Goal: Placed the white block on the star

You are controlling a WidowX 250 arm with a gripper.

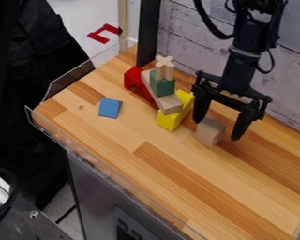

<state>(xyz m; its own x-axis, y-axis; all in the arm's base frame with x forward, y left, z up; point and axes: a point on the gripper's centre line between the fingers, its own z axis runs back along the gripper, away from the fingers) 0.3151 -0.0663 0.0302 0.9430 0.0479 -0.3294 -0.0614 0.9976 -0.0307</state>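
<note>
"Counting pcs on the table [146, 187] w/ me? How many total?"

"7 pcs. 1 white blk [209, 133], pale wood tbh. 1 star pc [164, 68]. 1 grn blk [162, 87]. 1 plank [170, 104]. 1 red arch [135, 77]. 1 yel blk [171, 121]. 1 blue blk [110, 108]. Plus 1 red pc [104, 33] past the table's edge, upper left."

"K. Where's the white blk vs the star pc?"

"Down on the table, near the yel blk, to its rt in cam view. Star pc's up top of the stack."

"Stack info, pls?"

"Plank has 1 end by the red arch, other end on the yel blk. Grn blk's on the plank, star pc's upright at the top. Blue blk's off to the left, solo."

"And the gripper [217, 131]?"

"Just 1, hanging low, 2 fingers apart, white blk between 'em. Can't tell if the left-hand finger in cam view touches it."
</note>
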